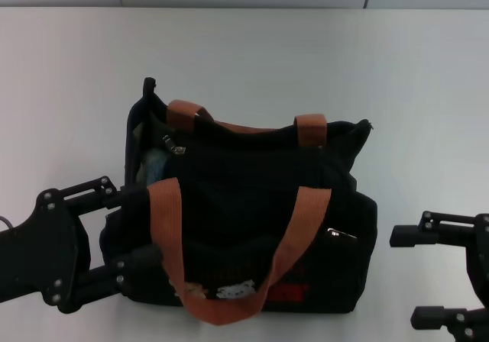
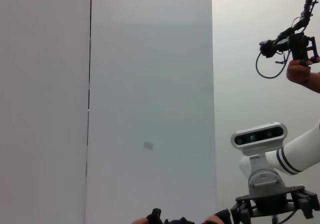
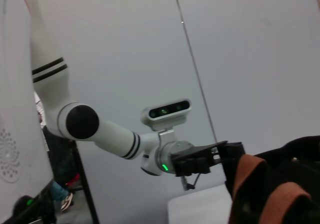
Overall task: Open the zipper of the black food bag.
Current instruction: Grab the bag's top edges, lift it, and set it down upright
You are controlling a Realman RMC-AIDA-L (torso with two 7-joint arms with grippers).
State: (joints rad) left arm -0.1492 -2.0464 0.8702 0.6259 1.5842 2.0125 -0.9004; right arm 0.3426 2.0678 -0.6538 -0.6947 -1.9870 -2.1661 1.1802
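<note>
The black food bag (image 1: 244, 204) stands upright mid-table, with one orange-brown handle hanging over its near face and the other upright behind. Its zipper (image 1: 174, 145) shows a small silver pull near the far left corner, where the top gapes and the inside shows. My left gripper (image 1: 145, 226) is open, with one finger on each side of the bag's left end. My right gripper (image 1: 405, 277) is open with nothing in it, a short way off the bag's right side. The right wrist view shows the bag (image 3: 285, 184) with the left gripper's fingers (image 3: 227, 151) beside it.
The white table (image 1: 306, 59) stretches behind the bag and to both sides, up to a pale wall. A second silver pull (image 1: 341, 234) sits on the bag's near right shoulder. The left wrist view shows the wall and the right arm's wrist camera (image 2: 259, 136).
</note>
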